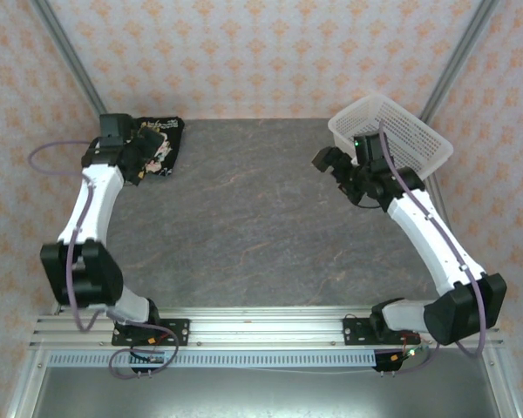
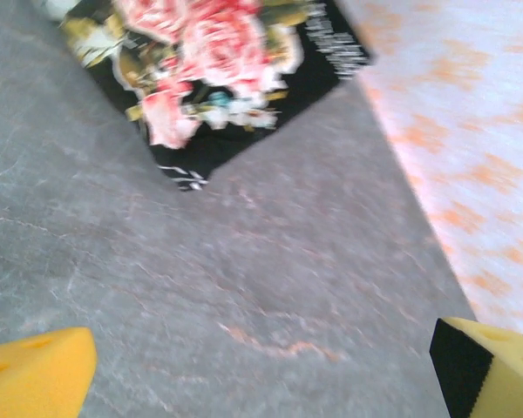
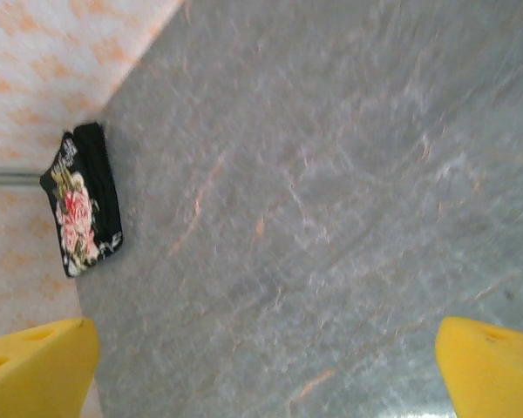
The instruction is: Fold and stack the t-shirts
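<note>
The black t-shirt (image 1: pixel 173 132) lies folded in a small rectangle at the table's far left corner, its pink-rose print (image 2: pixel 211 52) facing up. My left gripper (image 1: pixel 144 161) hovers at the shirt's near-left edge. Its yellow fingertips (image 2: pixel 35 374) stand wide apart over bare table, so it is open (image 2: pixel 261 379) and empty, with the shirt just ahead of it. My right gripper (image 1: pixel 329 165) hangs open (image 3: pixel 261 370) above the far right of the table, holding nothing. From there the t-shirt (image 3: pixel 80 200) looks small and far off.
A white mesh basket (image 1: pixel 401 131) stands tilted at the far right corner, just behind the right gripper. The grey stone-patterned table (image 1: pixel 261 218) is walled on three sides by patterned panels (image 1: pixel 261 52).
</note>
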Available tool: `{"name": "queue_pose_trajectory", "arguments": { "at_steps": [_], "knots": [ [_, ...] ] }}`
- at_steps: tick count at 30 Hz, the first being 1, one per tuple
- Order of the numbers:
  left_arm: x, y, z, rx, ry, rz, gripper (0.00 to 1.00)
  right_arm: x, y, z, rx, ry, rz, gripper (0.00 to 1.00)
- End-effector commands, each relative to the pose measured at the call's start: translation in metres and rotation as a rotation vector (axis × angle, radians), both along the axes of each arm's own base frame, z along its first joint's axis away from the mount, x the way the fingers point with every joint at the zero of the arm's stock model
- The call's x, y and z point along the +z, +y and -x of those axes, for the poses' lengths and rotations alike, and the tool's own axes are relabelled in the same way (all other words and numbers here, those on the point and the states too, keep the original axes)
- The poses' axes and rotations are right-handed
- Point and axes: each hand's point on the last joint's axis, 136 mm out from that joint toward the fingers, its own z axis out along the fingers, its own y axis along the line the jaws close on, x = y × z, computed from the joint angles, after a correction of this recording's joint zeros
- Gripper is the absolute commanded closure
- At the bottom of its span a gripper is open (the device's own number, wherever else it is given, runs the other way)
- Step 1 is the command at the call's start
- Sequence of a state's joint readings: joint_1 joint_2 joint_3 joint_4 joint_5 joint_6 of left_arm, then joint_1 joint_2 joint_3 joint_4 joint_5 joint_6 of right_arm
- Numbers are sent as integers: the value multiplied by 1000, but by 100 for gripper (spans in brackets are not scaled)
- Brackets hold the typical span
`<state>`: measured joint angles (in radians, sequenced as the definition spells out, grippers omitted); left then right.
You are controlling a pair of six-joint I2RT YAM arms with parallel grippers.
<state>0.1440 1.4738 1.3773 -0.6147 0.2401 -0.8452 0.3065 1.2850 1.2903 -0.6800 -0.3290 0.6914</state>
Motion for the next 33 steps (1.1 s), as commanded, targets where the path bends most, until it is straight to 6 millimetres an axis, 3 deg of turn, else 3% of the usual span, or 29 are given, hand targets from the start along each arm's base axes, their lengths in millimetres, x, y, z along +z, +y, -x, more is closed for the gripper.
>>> {"name": "queue_pose_trajectory", "arguments": {
  "at_steps": [1, 6, 9, 13, 15, 18, 22, 26, 31, 33],
  "knots": [
    [-11, 2, 50, -41, 118, -134, 0, 20, -46, 9, -104, -49, 229, 1],
    [3, 25, 105, 126, 83, -298, 0, 47, -101, 29, -274, -164, 428, 1],
    [0, 35, 146, 311, 44, -426, 0, 42, -150, 47, -499, -192, 588, 1],
    [-9, 24, 146, 278, -105, -622, 0, 20, -168, 45, -562, -418, 711, 1],
    [-26, 16, 132, 124, -61, -804, 0, 1, -172, 42, -559, -490, 793, 1],
    [-55, -10, 100, -175, -33, -941, 0, -42, -169, 30, -436, -427, 939, 1],
    [-87, -12, 73, -246, -16, -958, 0, -88, -170, 7, -357, -372, 958, 1],
    [-113, 11, 49, -151, -36, -912, 0, -129, -174, -22, -296, -310, 950, 0],
    [-127, 17, 24, -197, -73, -920, 0, -153, -184, -49, -297, -330, 855, 0],
    [-130, 3, 24, -258, -126, -933, 0, -158, -184, -49, -292, -347, 833, 1]
  ]
}}
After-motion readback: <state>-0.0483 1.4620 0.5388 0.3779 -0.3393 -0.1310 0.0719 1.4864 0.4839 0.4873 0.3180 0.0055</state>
